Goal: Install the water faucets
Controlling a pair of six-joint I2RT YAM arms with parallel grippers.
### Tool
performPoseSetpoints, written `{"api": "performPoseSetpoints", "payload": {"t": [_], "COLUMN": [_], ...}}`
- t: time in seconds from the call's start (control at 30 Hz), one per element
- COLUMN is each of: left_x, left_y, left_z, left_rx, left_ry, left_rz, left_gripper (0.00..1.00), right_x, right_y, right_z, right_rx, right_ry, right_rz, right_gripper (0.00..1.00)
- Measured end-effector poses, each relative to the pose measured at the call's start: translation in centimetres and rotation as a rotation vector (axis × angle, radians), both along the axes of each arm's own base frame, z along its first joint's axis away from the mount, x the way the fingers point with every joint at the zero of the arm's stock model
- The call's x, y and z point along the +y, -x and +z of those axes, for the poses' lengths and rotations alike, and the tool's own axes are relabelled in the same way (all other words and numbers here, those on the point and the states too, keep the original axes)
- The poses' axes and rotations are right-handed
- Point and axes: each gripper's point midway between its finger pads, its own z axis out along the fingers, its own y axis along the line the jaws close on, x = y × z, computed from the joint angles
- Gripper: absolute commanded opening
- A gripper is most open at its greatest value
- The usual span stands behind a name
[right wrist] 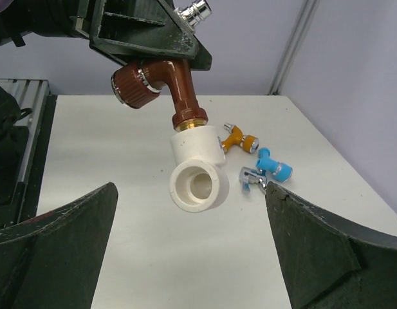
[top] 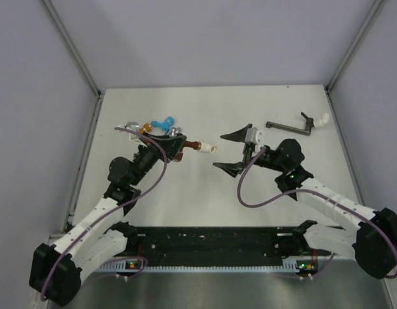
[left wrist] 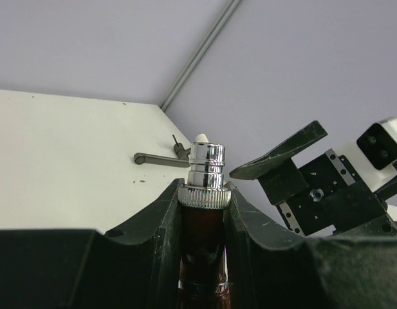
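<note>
My left gripper (top: 177, 147) is shut on the dark red-brown faucet (top: 193, 145) and holds it above the table. A white elbow fitting (top: 209, 149) sits on its end. In the left wrist view the jaws clamp its body (left wrist: 203, 244), with the silvery tip (left wrist: 206, 168) sticking out. My right gripper (top: 231, 151) is open and empty, facing the elbow (right wrist: 197, 175) from a short way off. The orange faucet (right wrist: 239, 138), the light blue faucet (right wrist: 273, 166) and the grey faucet (right wrist: 253, 179) lie together on the table beyond it.
A dark lever-shaped rod (top: 289, 127) with a small white fitting (top: 322, 120) lies at the back right. Grey walls close in the white table (top: 204, 199) on three sides. A black rail (top: 211, 239) runs along the near edge.
</note>
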Motion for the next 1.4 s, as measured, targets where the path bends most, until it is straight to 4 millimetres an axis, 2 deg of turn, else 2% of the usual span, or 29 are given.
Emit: {"api": "performPoseSetpoints", "payload": {"t": [0.3, 0.6, 0.67, 0.77, 0.83, 0.9, 1.0, 1.2, 1.3, 1.37, 1.4], "left_x": [-0.3, -1.0, -1.1, -1.3, -1.5, -1.6, -1.9, -2.5, -2.6, -2.6, -2.5], "left_y": [-0.5, -0.2, -0.1, 0.2, 0.4, 0.7, 1.4, 4.6, 6.9, 8.5, 9.1], "left_z": [-0.7, -0.1, 0.0, -0.1, -0.2, -0.3, 0.1, 2.1, 3.3, 3.5, 3.4], "left_rx": [0.068, 0.070, 0.066, 0.062, 0.052, 0.026, -0.057, -0.342, -0.517, -0.609, -0.639], "left_ry": [-0.001, -0.004, -0.006, -0.015, -0.031, -0.057, -0.105, -0.210, -0.253, -0.267, -0.271], "left_rz": [-0.004, -0.053, -0.063, -0.082, -0.094, -0.107, -0.134, -0.242, -0.300, -0.331, -0.344], "left_gripper": [0.00, 0.00, 0.00, 0.00, 0.00, 0.00, 0.00, 0.00, 0.00, 0.00, 0.00], "right_x": [1.0, 1.9, 2.0, 2.3, 2.5, 2.6, 2.4, 2.5, 2.6, 2.6, 2.6], "right_y": [-0.1, -0.8, -0.8, -0.7, -0.4, -0.1, 0.1, 1.6, 2.7, 3.5, 3.9], "right_z": [0.3, -1.7, -2.0, -2.2, -2.3, -2.3, -2.1, -0.5, 0.4, 0.7, 0.7], "right_rx": [-0.097, -0.061, -0.051, -0.025, 0.004, 0.042, 0.113, 0.295, 0.407, 0.477, 0.516], "right_ry": [-0.006, 0.021, 0.020, 0.016, 0.014, 0.004, -0.014, -0.046, -0.043, -0.035, -0.030], "right_rz": [-0.002, 0.020, 0.027, 0.044, 0.067, 0.082, 0.102, 0.233, 0.319, 0.376, 0.404], "right_gripper": [0.88, 0.77, 0.71, 0.51, 0.29, 0.15, 0.00, 0.00, 0.00, 0.07, 0.18]}}
